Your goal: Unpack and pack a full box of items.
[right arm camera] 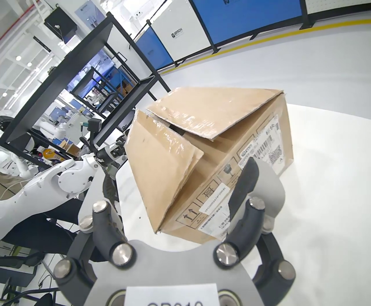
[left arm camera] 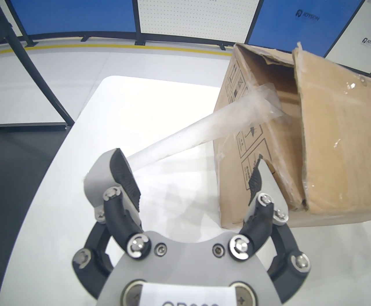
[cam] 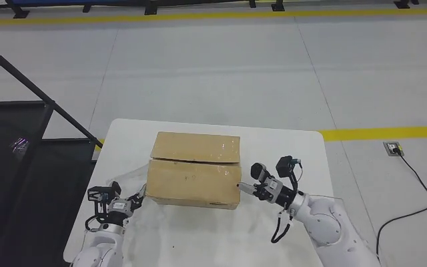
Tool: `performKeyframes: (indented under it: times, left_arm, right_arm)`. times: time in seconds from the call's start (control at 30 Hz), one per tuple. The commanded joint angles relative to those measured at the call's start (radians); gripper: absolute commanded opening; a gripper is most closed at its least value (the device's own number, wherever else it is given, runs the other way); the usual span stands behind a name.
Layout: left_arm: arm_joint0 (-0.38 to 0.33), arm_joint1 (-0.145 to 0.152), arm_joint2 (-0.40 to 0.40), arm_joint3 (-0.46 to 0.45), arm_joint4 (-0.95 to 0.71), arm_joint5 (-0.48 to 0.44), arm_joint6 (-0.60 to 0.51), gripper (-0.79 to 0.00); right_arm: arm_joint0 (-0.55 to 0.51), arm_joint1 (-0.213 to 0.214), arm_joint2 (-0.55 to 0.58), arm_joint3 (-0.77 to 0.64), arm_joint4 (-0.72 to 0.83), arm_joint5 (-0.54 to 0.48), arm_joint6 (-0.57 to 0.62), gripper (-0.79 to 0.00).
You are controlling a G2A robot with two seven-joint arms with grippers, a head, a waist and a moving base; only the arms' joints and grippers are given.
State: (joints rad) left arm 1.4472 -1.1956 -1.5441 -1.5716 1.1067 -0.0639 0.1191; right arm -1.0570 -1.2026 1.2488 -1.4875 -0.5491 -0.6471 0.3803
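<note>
With left gripper [left arm camera: 188, 158] and right gripper [right arm camera: 179, 174] both open, I'd pinch the stiff, thin flap [right arm camera: 162, 159] of the cardboard box [cam: 193, 170] at its raised edge, avoiding the clingy tape strip [left arm camera: 203, 127].

Brown box [cam: 193, 167], white table [cam: 293, 153], translucent whitish tape strip [left arm camera: 203, 127]

The brown cardboard box [right arm camera: 232, 150] carries black printed handling pictograms [right arm camera: 190, 216] on its sides, among them a pair of upright arrows, a glass and an umbrella. It also bears two white barcode labels [right arm camera: 216, 217] whose small print is too fine to read. A blue wall panel [left arm camera: 289, 26] behind shows a white logo with lettering.
</note>
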Motion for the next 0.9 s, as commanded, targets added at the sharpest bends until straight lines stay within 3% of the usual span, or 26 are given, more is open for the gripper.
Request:
performKeyframes:
  times: [0.0, 0.47, 0.67, 0.87]
  left_arm:
    - [0.004, -0.001, -0.007, -0.004, -0.016, 0.008, 0.001, 0.0]
    - [0.045, -0.002, -0.077, -0.041, -0.111, -0.014, -0.003, 0.0]
    - [0.051, -0.003, -0.093, -0.046, -0.132, -0.029, 0.001, 0.0]
    - [0.064, -0.003, -0.102, -0.057, -0.136, -0.06, 0.012, 0.0]
  right_arm:
    - [0.02, -0.002, -0.015, 0.017, 0.042, -0.024, 0.012, 0.0]
    - [0.105, -0.006, -0.069, 0.122, 0.32, -0.182, 0.122, 0.0]
    - [0.067, 0.008, -0.055, 0.063, 0.376, -0.297, 0.165, 0.0]
    - [-0.034, 0.032, -0.005, -0.082, 0.302, -0.345, 0.201, 0.0]
